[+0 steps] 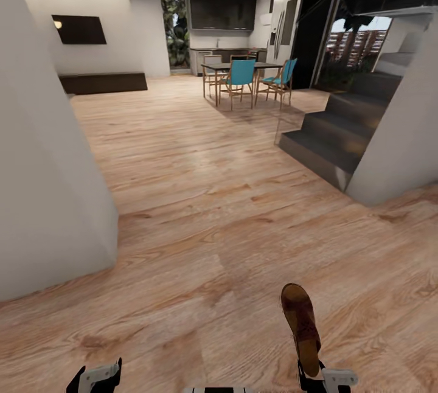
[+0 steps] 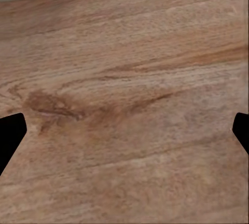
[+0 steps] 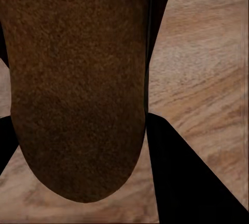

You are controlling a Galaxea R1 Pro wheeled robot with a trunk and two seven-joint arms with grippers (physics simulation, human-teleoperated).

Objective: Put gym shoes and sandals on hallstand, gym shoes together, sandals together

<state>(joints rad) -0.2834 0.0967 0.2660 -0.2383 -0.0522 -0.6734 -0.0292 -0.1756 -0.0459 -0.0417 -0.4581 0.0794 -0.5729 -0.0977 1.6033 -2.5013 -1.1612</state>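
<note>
Light brown wood-plank corridor floor (image 1: 201, 198) all around. Left gripper (image 2: 124, 130) hanging over bare planks, jaws wide apart, holding nothing. Right gripper (image 1: 317, 375) squeezed tight on brown leather sandal (image 1: 300, 326), lifted off the floor.

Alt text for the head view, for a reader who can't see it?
The right gripper holds a brown sandal above the wood floor; the left gripper is empty. Beyond are grey stairs and blue dining chairs.

Head camera high, facing forward-down — wrist cameras close over corridor floor (image 1: 201, 210).
</note>
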